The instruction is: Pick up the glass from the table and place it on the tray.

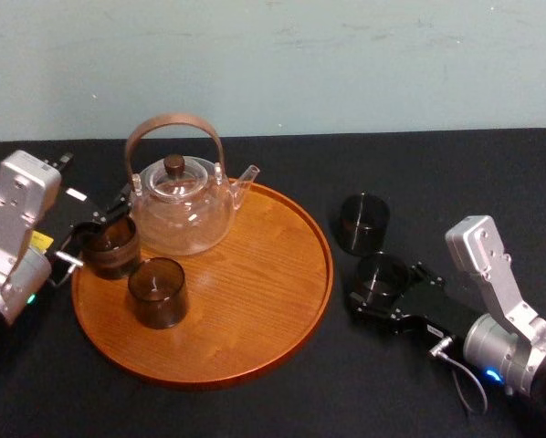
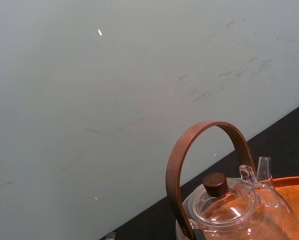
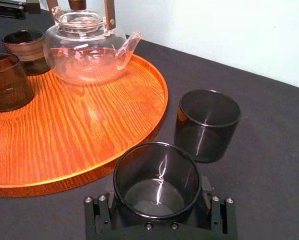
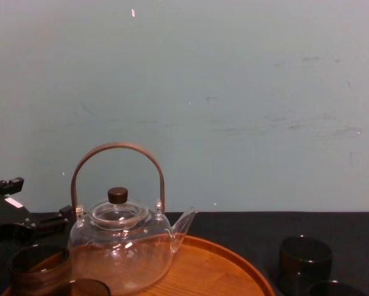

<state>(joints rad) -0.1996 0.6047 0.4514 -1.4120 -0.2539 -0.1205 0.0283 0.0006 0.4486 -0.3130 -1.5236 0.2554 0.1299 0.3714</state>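
The right gripper (image 1: 383, 290) is low on the black-clothed surface (image 1: 456, 173), just off the right rim of the round wooden tray (image 1: 324, 274). Its fingers (image 3: 97, 216) sit on both sides of a dark glass (image 3: 157, 176), and the grip is not yet closed on it. I cannot tell whether the glass rests on the cloth or is already a little above it.

The step in hand appears to be closing the grip on the glass for the lift and carry to the tray. To do it well:
- Raise the glass straight up until its base clears the tray's raised rim, then move it towards the tray.
- Keep it upright with an even grip, since smooth glass could slip or tilt.
- Leave room behind for the second dark glass (image 1: 363, 222), which stands near but apart.
- Set it down on the bare wood on the tray's right half. That spot is well away from the clear glass teapot (image 1: 182, 208) and the brown glass (image 1: 157, 292) at the front.
- Release only once the base is flat inside the rim.

The left gripper (image 1: 96, 235) is at the tray's left edge above another brown glass (image 1: 110, 248). I cannot tell whether its fingers are open or closed.

No brand or writing can be read. The left arm has a small white tag (image 1: 75, 193) and a yellow sticker (image 1: 41, 242), both too small to make out.
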